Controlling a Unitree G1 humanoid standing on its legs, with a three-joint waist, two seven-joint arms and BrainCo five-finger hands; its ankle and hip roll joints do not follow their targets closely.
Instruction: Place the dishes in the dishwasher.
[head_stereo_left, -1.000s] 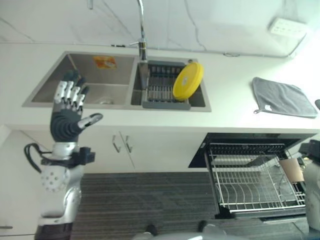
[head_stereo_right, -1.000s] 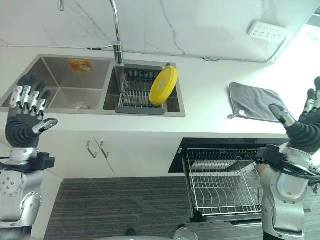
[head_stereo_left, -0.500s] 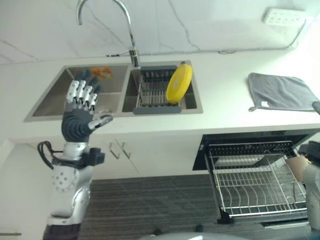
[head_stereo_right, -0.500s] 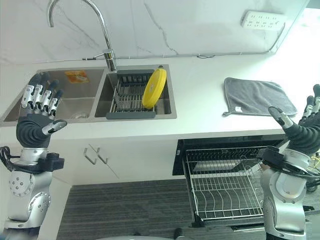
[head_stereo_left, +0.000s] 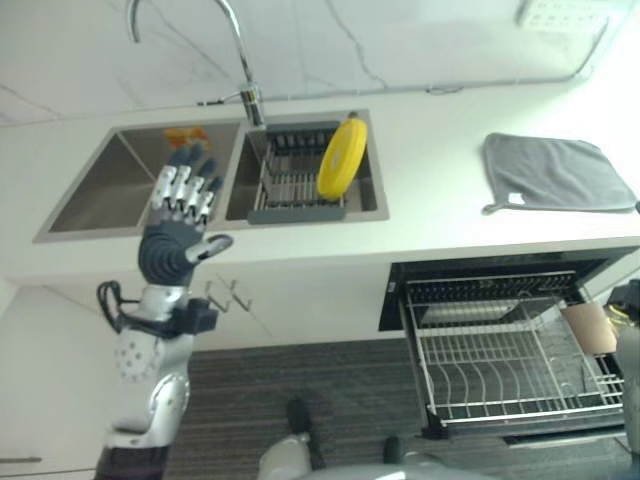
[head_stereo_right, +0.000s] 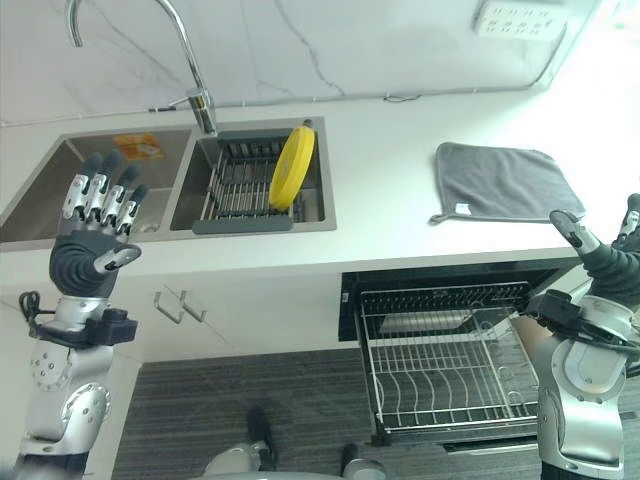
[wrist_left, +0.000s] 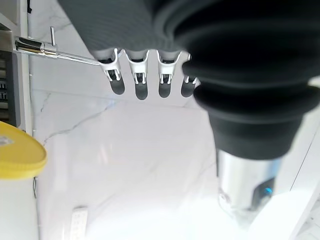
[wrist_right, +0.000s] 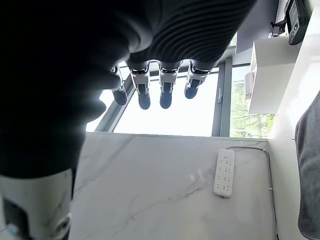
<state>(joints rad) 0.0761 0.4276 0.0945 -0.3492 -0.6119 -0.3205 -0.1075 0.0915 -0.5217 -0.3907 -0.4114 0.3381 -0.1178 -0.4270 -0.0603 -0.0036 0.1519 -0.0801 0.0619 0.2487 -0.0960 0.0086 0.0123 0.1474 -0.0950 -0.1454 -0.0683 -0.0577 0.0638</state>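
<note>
1. While the yellow plate (head_stereo_right: 284, 166) stands on edge in the dark drying rack (head_stereo_right: 246, 190) set in the right basin of the sink (head_stereo_left: 105, 190), no hand is on it, so the step in hand is, as I judge it, the reach for that plate.
2. Since the left hand (head_stereo_right: 92, 225) is raised in front of the left basin with its fingers (head_stereo_left: 182, 189) straight and spread, thumb out to the side, holding nothing, it looks the nearer one for the pick.
3. Doing it well would mean coming at the plate's upper rim from above and closing thumb and fingers on opposite faces, then lifting straight up so that the rim clears the rack's wires before any sideways move.
4. From there the plate has to travel across to the pulled-out dishwasher rack (head_stereo_right: 445, 362), which sits low under the desk (head_stereo_right: 380, 215) and well apart from the sink; its wire slots look empty but for a brown item at the right end.
5. Over by that rack's far side, the right hand (head_stereo_right: 608, 262) is also raised, fingers straight and empty in its wrist view.
6. Standing just behind the drying rack, the tall faucet (head_stereo_right: 190, 70) could catch a hand coming in high.
7. Lying flat on the desk, a grey cloth (head_stereo_right: 500, 182) is clear of the path, and a power strip (head_stereo_right: 515, 18) is on the wall above it.
</note>
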